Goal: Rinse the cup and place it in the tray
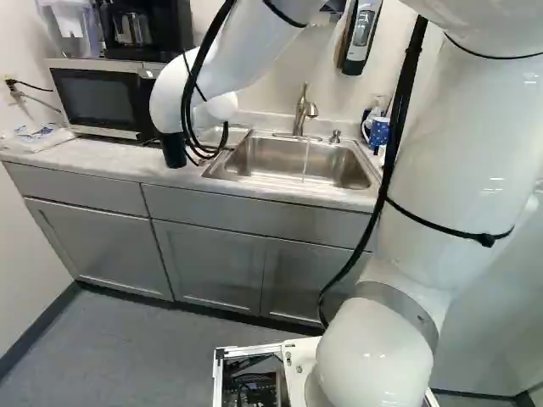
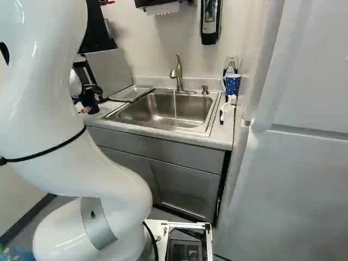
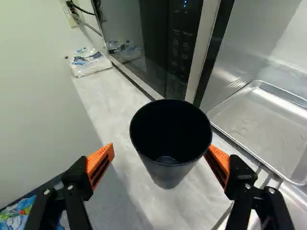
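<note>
In the right base view my gripper is partly hidden behind the arm, low over the counter left of the sink. Seen from the wrist, the gripper stands open around a black cup. The cup is upright, its mouth facing the camera; one orange pad is right against its side, while a gap separates it from the other pad. A metal tray lies beside the cup, by the sink. Water runs from the faucet into the sink.
A microwave stands behind the cup, close ahead of the fingers. Beyond it on the counter lies a plastic bag. Right of the sink are a blue cup and a white-headed brush. A soap dispenser hangs above.
</note>
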Controlling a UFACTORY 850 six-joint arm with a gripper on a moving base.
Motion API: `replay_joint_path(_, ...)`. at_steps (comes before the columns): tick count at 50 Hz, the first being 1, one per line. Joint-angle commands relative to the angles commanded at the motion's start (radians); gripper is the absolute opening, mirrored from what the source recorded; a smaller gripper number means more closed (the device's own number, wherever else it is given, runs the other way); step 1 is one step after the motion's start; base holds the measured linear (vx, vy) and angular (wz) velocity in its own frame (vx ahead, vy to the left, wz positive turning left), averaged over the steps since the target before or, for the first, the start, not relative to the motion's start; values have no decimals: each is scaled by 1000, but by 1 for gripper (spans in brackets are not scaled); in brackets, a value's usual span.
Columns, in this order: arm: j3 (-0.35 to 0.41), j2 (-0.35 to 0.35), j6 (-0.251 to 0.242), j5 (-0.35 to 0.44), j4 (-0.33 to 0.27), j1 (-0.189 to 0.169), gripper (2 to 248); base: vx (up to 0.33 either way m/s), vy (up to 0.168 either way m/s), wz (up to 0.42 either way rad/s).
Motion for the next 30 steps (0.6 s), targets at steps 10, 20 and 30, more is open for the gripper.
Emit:
replay_joint_path(10,20,-3,0,45,0,4,247,0,0,0)
replay_joint_path(20,44,-2,0,93,0,6,247,0,0,0)
replay_joint_path(30,73,5,0,141,0,5,247,0,0,0)
